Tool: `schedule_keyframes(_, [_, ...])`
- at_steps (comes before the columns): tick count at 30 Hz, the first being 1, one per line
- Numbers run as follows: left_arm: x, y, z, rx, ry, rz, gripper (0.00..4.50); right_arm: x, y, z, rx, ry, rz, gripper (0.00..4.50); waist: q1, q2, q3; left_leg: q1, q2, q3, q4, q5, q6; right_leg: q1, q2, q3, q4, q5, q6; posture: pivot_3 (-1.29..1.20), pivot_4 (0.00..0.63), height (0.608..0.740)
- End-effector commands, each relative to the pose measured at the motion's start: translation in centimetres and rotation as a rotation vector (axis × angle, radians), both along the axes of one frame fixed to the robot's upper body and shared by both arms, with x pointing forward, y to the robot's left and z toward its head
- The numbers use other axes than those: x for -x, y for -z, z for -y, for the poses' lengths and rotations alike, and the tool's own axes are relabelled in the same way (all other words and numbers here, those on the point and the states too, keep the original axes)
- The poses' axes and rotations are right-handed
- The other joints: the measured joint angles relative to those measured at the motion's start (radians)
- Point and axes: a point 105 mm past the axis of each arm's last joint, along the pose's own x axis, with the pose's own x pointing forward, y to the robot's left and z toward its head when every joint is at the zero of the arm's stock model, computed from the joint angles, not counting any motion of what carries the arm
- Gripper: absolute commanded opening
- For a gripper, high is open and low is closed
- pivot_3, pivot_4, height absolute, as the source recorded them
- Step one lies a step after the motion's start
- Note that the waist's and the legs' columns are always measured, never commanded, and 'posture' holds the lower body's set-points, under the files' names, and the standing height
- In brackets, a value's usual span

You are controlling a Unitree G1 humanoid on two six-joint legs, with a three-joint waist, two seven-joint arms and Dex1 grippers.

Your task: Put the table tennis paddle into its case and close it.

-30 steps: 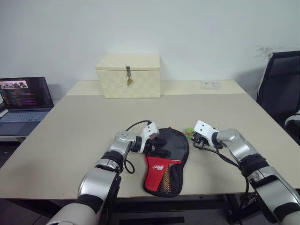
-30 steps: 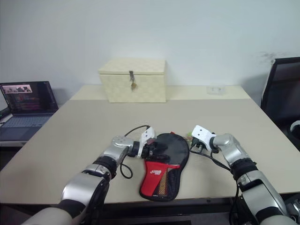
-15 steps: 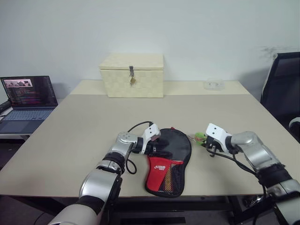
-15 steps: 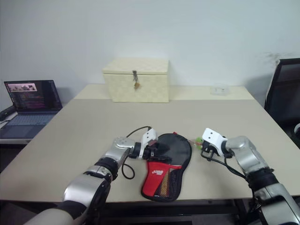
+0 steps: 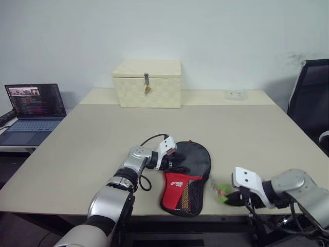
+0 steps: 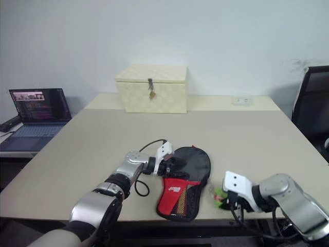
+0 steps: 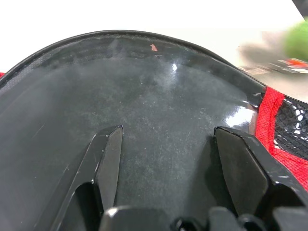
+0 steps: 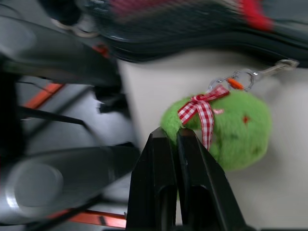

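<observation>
Zipping looked nearly done: right fingers (image 8: 175, 159) pinched the green pull tag (image 8: 226, 130); left fingers (image 7: 108, 159) spread on the case (image 5: 187, 172).

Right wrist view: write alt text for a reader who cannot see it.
The right gripper, its two black fingers shut, pinches the edge of a fuzzy green pull tag with a red-and-white chequered bow, lying on the pale table. A small metal clip chain links the tag toward the black and red case beyond it.
</observation>
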Motion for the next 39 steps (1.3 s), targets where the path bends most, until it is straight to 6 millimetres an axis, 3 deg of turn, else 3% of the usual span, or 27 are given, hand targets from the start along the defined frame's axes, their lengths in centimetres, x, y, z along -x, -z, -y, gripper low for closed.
schedule_keyframes(1, [0.7,2.0,0.1,-0.053,0.004,-0.073,3.3,2.3,0.0,-0.5,0.001,-0.064,-0.052,0.03,0.002,0.0,0.0,0.0,0.0,0.0,0.0,0.0,0.0,0.0,0.0,0.0,-0.001,0.0,0.0,0.0,0.15,0.74])
schedule_keyframes(5, [0.8,2.2,0.5,-0.052,0.008,-0.076,3.3,5.5,0.2,-1.8,-0.042,-0.137,-0.151,0.03,0.007,0.0,-0.001,-0.001,0.0,-0.001,-0.001,0.0,0.0,0.0,0.0,-0.001,-0.003,0.0,0.0,0.0,0.15,0.74])
schedule_keyframes(9, [0.9,2.3,1.1,-0.053,0.012,-0.077,3.3,7.4,0.3,-2.9,-0.076,-0.175,-0.205,0.03,0.008,0.0,-0.001,-0.001,0.0,-0.003,-0.001,0.0,0.0,0.004,-0.001,-0.002,-0.009,0.0,0.001,0.0,0.15,0.74])
schedule_keyframes(21, [0.8,2.1,2.9,-0.052,0.012,-0.045,3.3,10.2,0.0,-6.5,-0.172,-0.228,-0.269,0.03,0.007,-0.001,-0.001,0.0,0.0,-0.003,-0.001,0.0,0.0,0.008,-0.001,-0.002,-0.016,0.003,0.006,0.0,0.15,0.74])
schedule_keyframes(27, [0.9,2.0,3.1,-0.038,0.021,-0.037,3.3,8.4,0.0,-6.2,-0.158,-0.156,-0.222,0.03,0.006,-0.001,-0.001,0.0,0.0,-0.002,-0.001,0.0,0.0,0.008,-0.001,-0.002,-0.016,0.003,0.006,0.0,0.15,0.74])
schedule_keyframes(35, [0.1,1.1,1.2,0.051,-0.058,-0.015,3.3,3.9,-3.5,-5.0,-0.277,-0.044,-0.14,2.77,0.0,-0.001,-0.001,0.001,0.0,-0.002,-0.001,0.0,0.0,0.008,-0.001,-0.001,-0.016,0.003,0.006,0.0,0.15,0.74])
schedule_keyframes(39, [-0.5,-1.6,-1.3,0.176,-0.091,0.045,3.3,-2.0,-5.8,-2.7,-0.371,0.128,0.031,2.77,-0.007,0.0,-0.001,0.002,0.001,0.0,-0.002,0.0,0.001,0.007,-0.001,0.0,-0.015,0.004,0.006,0.0,0.15,0.74])
